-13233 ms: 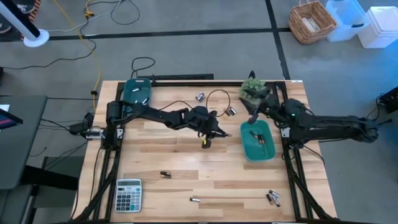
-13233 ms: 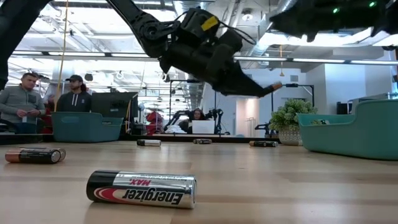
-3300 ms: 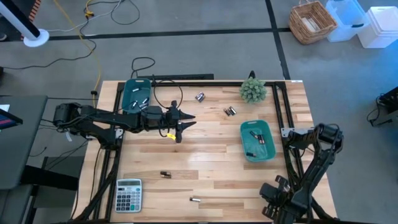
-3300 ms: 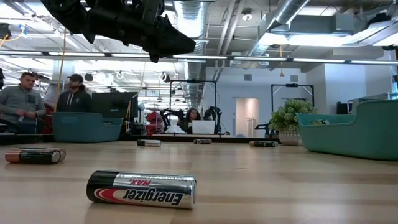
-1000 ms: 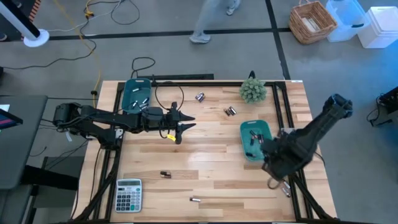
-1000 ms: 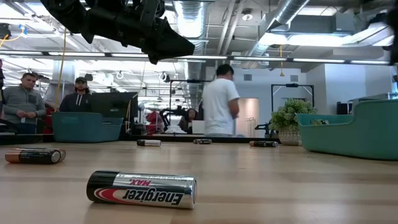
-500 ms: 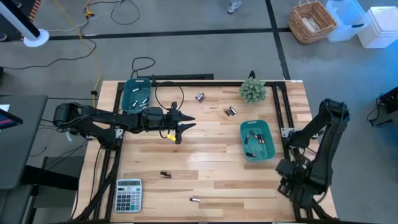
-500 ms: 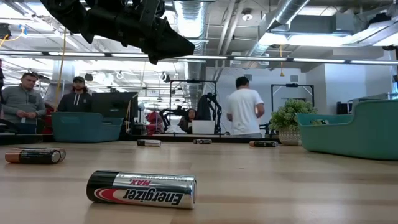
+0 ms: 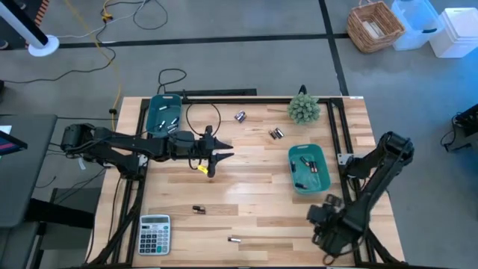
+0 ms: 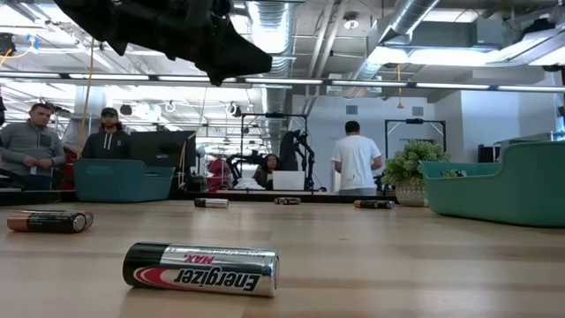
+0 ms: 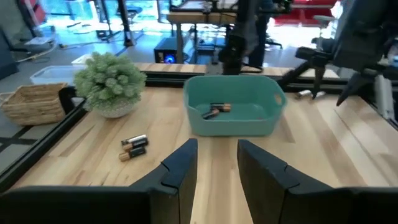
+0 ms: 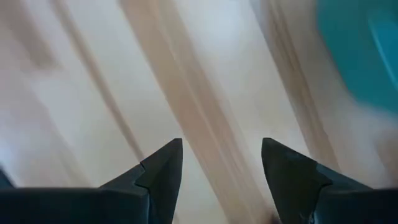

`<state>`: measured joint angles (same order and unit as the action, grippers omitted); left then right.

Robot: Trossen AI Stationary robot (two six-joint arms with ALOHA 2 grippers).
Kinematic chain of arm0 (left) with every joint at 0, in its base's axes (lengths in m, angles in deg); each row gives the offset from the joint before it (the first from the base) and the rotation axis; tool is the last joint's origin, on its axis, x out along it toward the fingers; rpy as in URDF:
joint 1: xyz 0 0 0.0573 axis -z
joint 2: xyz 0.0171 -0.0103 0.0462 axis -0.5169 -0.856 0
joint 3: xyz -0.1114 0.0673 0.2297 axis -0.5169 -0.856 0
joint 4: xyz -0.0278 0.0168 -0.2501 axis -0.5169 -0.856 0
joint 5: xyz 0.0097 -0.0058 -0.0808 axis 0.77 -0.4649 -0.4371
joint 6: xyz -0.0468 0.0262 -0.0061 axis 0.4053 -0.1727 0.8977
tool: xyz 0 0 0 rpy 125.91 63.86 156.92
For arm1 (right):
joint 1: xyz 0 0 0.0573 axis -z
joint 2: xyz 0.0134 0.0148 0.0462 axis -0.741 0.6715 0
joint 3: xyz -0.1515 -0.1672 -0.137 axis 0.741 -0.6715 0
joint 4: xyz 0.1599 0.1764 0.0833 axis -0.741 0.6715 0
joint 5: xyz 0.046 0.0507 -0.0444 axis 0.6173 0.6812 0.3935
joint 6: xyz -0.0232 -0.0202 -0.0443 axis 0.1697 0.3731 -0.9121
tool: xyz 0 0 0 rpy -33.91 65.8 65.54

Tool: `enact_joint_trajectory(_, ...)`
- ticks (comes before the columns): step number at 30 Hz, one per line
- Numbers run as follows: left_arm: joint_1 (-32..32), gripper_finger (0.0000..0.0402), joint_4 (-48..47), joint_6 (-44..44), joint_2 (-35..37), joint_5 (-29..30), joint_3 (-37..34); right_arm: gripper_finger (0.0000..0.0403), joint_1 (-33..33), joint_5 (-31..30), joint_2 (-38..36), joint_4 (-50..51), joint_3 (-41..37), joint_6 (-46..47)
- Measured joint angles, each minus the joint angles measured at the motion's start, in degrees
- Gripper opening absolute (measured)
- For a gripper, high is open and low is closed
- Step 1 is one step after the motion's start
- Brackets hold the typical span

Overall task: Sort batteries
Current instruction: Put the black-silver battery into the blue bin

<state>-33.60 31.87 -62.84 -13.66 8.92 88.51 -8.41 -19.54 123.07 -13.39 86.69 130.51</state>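
Batteries lie scattered over the wooden table (image 9: 254, 179): an Energizer cell (image 10: 200, 268) nearest the low camera, another (image 10: 49, 220) to its left, a pair (image 9: 276, 133) near the potted plant (image 9: 303, 109), one (image 9: 240, 116) at the far edge, one (image 9: 199, 209) near the grey calculator (image 9: 154, 234), and one (image 9: 234, 240) at the near edge. Only the overhead view shows cells inside the left teal bin (image 9: 164, 112); the left wrist view shows two lying in the right teal bin (image 11: 233, 112) and the pair (image 11: 133, 147) beside the plant. The left gripper (image 9: 216, 155) hangs above the table's middle left, its fingers (image 11: 180, 168) slightly parted and empty. The right gripper (image 12: 221, 171) hovers near the table's near right corner, fingers spread and empty over bare wood. Across the room, the low view shows people standing (image 10: 357, 159).
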Motion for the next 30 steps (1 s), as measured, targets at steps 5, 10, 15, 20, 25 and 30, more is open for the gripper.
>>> enact_joint_trajectory(5,1.4,0.0107,-1.8,-0.1,3.0,0.3,0.0,0.023,6.2,-7.9,1.5,-6.9,2.8,-16.5)
enact_joint_trajectory(10,2.6,0.0107,-4.5,0.5,6.7,1.3,0.0,0.023,13.3,-8.9,7.0,-17.7,5.2,-32.3)
enact_joint_trajectory(15,5.0,0.0107,-8.6,1.3,11.4,1.7,0.0,0.023,17.7,-8.9,13.5,-26.9,10.4,-45.9)
enact_joint_trajectory(20,7.4,0.0107,-13.0,0.1,15.8,2.6,0.0,0.023,19.3,-8.9,20.3,-30.6,17.9,-54.3)
enact_joint_trajectory(25,9.9,0.0107,-17.3,0.2,18.2,5.4,0.0,0.023,19.7,-8.8,28.1,-31.6,26.6,-59.3)
enact_joint_trajectory(30,11.8,0.0107,-18.9,0.6,18.8,8.5,0.0,0.023,20.1,-8.5,33.7,-31.7,33.4,-62.4)
